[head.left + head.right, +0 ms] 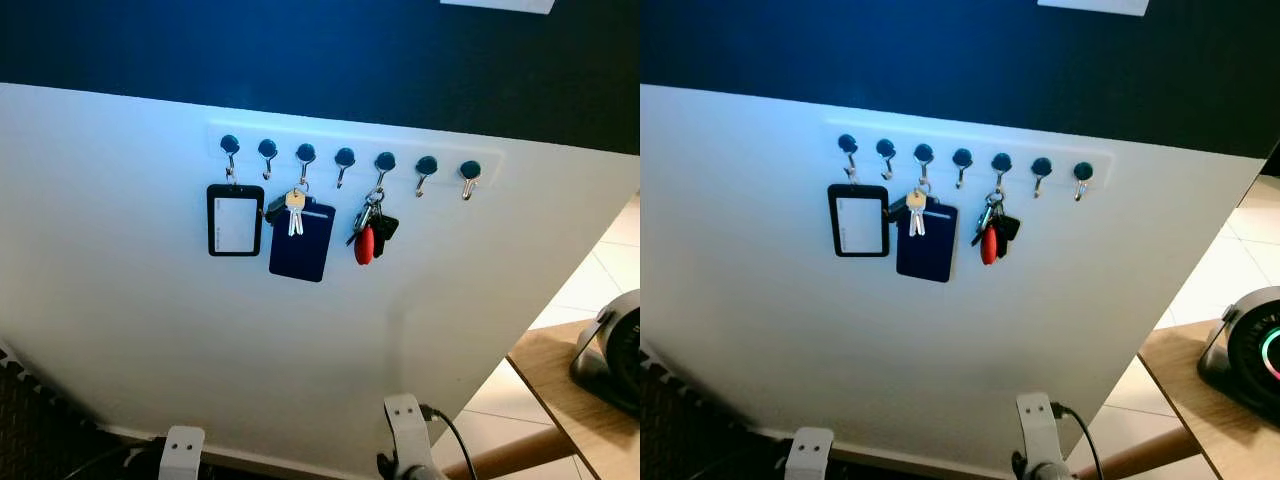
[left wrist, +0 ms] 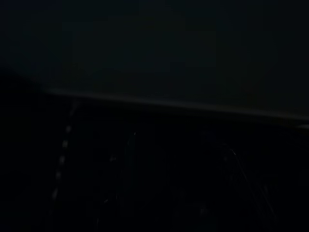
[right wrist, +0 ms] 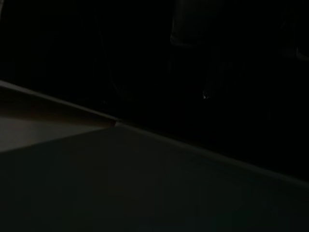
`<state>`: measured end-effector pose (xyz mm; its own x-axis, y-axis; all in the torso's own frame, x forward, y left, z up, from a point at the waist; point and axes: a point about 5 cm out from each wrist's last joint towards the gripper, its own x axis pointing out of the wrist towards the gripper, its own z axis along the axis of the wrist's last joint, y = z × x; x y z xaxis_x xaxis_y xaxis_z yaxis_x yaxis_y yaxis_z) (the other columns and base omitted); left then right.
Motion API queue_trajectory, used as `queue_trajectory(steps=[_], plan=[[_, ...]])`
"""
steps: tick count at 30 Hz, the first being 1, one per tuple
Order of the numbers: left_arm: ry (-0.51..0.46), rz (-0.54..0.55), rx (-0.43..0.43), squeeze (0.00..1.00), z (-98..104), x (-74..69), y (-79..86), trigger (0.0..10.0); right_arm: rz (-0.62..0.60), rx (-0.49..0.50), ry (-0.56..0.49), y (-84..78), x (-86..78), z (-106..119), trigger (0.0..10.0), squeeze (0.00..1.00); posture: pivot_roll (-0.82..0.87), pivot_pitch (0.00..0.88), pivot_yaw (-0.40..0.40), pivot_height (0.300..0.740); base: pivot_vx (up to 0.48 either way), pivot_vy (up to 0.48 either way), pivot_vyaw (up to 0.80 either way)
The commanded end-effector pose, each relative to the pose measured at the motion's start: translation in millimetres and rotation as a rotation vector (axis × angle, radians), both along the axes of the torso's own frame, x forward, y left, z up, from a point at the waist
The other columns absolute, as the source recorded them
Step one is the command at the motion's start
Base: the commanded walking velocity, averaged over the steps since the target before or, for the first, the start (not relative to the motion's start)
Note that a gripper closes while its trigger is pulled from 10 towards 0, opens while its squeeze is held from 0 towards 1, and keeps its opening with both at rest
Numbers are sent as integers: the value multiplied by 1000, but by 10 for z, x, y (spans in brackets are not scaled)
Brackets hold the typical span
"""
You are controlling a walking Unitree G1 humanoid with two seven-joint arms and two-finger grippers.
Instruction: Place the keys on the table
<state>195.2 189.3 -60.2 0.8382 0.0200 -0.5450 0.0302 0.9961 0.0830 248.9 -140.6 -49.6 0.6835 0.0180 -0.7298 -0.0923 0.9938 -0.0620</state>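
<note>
A white hook rail (image 1: 355, 150) on the white wall panel (image 1: 150, 330) carries seven round dark-capped metal hooks, four of them bare. From the first hook, at the 9 o'clock end, hangs one black-framed card holder with a pale window (image 1: 235, 220). The third hook holds one small bunch of silver keys (image 1: 294, 210) lying over a dark blue flat rectangular tag (image 1: 301, 243). The fifth hook holds the bunch of keys with a red oval fob and a black fob (image 1: 370, 235), hanging near the picture's centre, just toward 3 o'clock of the blue tag.

Two silver arm ends show at 6 o'clock along the lower edge: the left arm (image 1: 181, 452) and the right arm (image 1: 407, 440). The red-fob keys hang well apart from both, up toward 12 o'clock. Whether either claw is wide or narrow cannot be told; both wrist views are nearly black.

At 4 o'clock stands one light wooden table (image 1: 560, 385) bearing a round dark grey device (image 1: 612, 352).
</note>
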Motion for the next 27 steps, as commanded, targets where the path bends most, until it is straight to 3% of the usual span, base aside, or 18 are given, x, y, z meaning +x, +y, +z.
queue_trajectory(steps=[1, 2, 3, 4, 6, 7, 8, 9, 10, 13, 14, 16, 17, 18, 20, 21, 22, 27], plan=[[23, -10, 37, 0, -21, -27, 13, 10000, -10, 34, 19, 39, 14, 6, 10000, 1000, 6, 52, -53, 740, 0, 0, 0], [8, 0, 27, 31, -6, -14, 15, 10000, 5, 51, 20, 78, 40, 24, 10000, 1000, 6, 52, -53, 740, 0, 0, 0], [-1, 3, 19, 451, 2, -6, 13, 10000, 25, 46, 22, 100, 57, 36, 10000, 1000, 7, 51, -54, 740, 0, 0, 0], [3, 1, 5, 1000, 0, -3, -2, 10000, 24, 12, 31, 92, 74, 45, 10000, 1000, 9, 50, -54, 740, 0, 0, 0], [19, -2, 13, 1000, -11, -2, -11, 10000, -12, -8, 40, 77, 115, 72, 10000, 957, 11, 51, -52, 740, 0, 0, 0], [33, 8, 24, 0, -23, -9, -8, 10000, -29, -19, 72, -187, -205, -134, 10000, 0, 12, 51, -52, 740, 0, 0, 0], [23, 19, 9, 0, -17, -5, -13, 10000, -38, -29, 97, -413, -514, -277, 10000, 0, 12, 50, -52, 740, 0, 0, 0], [3, 12, -73, 0, -10, -14, -73, 0, -33, -9, 100, -549, -731, -347, 10000, 0, 14, 54, -55, 740, 0, 0, 0], [-11, -1, -120, 0, -5, -22, -116, 0, -32, 5, 100, -620, -848, -375, 0, 0, 15, 53, -56, 740, 0, 0, 0], [-14, -51, -68, 0, -2, -30, -139, 0, -35, -14, 112, -639, -858, -380, 0, 0, 15, 53, -56, 740, 0, 0, 0], [-2, -35, -14, 0, -11, -31, -108, 10000, -41, -52, 127, -665, -854, -381, 10000, 0, 15, 55, -59, 740, 0, 0, 0], [9, 19, 2, 0, -17, -29, -57, 10000, -50, -72, 139, -679, -826, -375, 10000, 0, 16, 54, -58, 740, 0, 0, 0], [-14, 23, -54, 0, -1, -24, -71, 4471, -34, -43, 129, -651, -795, -363, 6431, 0, 15, 54, -58, 740, 0, 0, 0], [-21, 18, -108, 0, 1, -28, -99, 0, -26, -13, 122, -614, -762, -354, 0, 0, 15, 54, -58, 740, 0, 0, 0], [-8, -11, -108, 0, -10, -39, -125, 0, -16, -24, 118, -575, -705, -338, 0, 0, 19, 51, -55, 740, 0, 0, 0], [13, -23, -49, 0, -22, -39, -102, 8196, -25, -59, 124, -571, -685, -335, 10000, 0, 21, 49, -50, 740, 0, 0, 0], [25, -12, -34, 0, -32, -42, -81, 10000, -34, -71, 129, -557, -670, -333, 10000, 0, 21, 48, -50, 740, 0, 0, 0], [31, -2, 8, 0, -14, 3, -30, 10000, -6, -71, 113, -491, -652, -330, 10000, 0, 31, 47, -55, 740, 0, 0, 0]])
